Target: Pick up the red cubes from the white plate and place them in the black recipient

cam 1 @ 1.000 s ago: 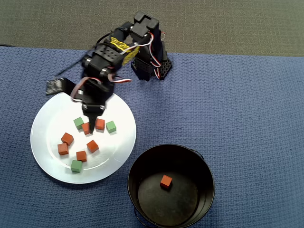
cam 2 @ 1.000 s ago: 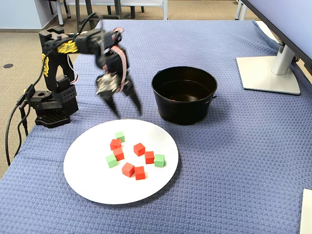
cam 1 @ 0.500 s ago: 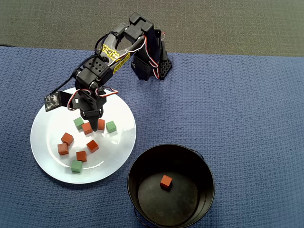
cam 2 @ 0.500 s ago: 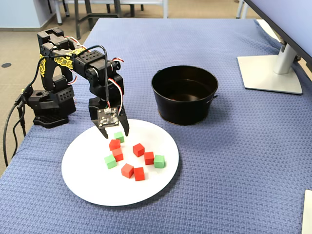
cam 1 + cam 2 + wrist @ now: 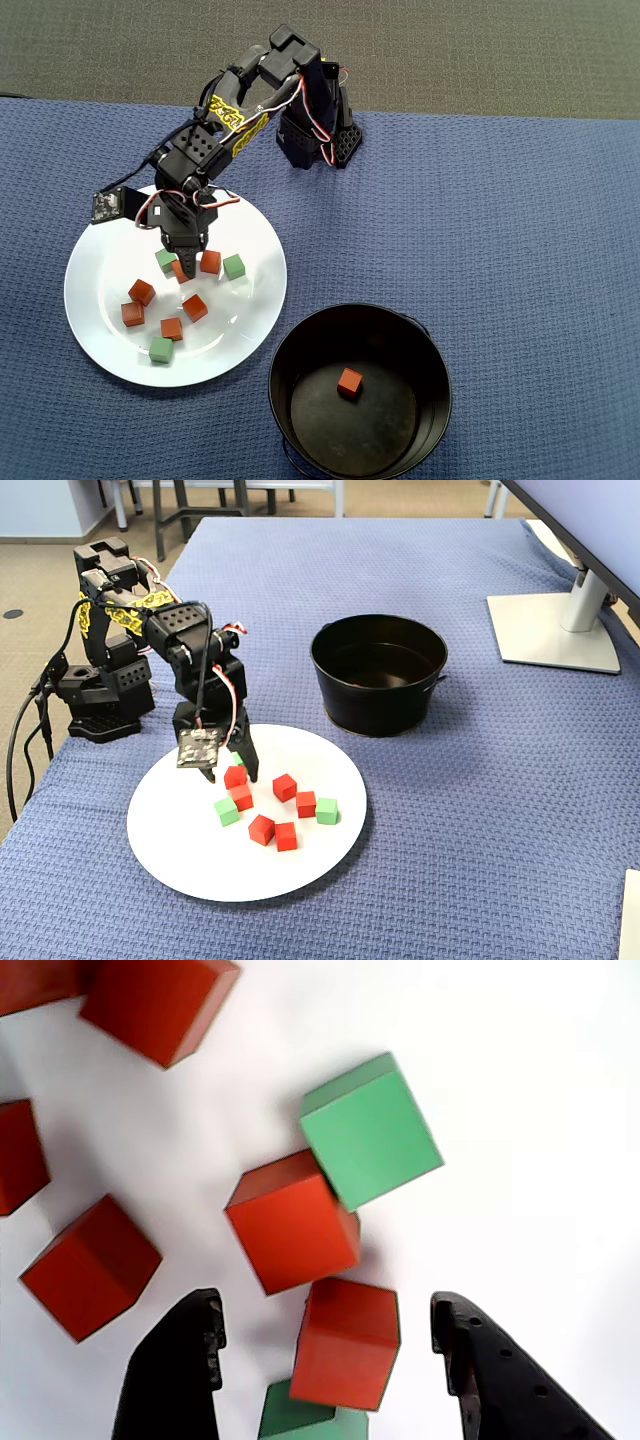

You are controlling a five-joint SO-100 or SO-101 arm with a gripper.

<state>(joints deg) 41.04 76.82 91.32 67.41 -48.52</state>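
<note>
The white plate [image 5: 100, 285] [image 5: 200, 870] carries several red cubes and three green ones. My gripper [image 5: 182, 264] [image 5: 232, 773] [image 5: 328, 1310] is down on the plate and open. Its black fingers [image 5: 180, 1360] stand either side of one red cube [image 5: 345, 1343] [image 5: 181, 270] [image 5: 236, 776], with a gap at each side. A green cube [image 5: 310, 1422] [image 5: 166, 259] lies right behind that red one. Other red cubes [image 5: 210, 262] [image 5: 293, 1222] lie close by. The black recipient [image 5: 380, 430] [image 5: 380, 715] holds one red cube [image 5: 349, 382].
A green cube [image 5: 234, 266] [image 5: 370, 1130] touches a red one ahead of the fingers. Another green cube [image 5: 160, 349] sits at the plate's near rim. The arm's base [image 5: 315, 140] [image 5: 100, 695] stands on the blue cloth. A monitor foot [image 5: 555, 630] stands at the right.
The arm has swung left and come down onto the plate. The open fingers, earlier raised above the plate, now straddle a red cube.
</note>
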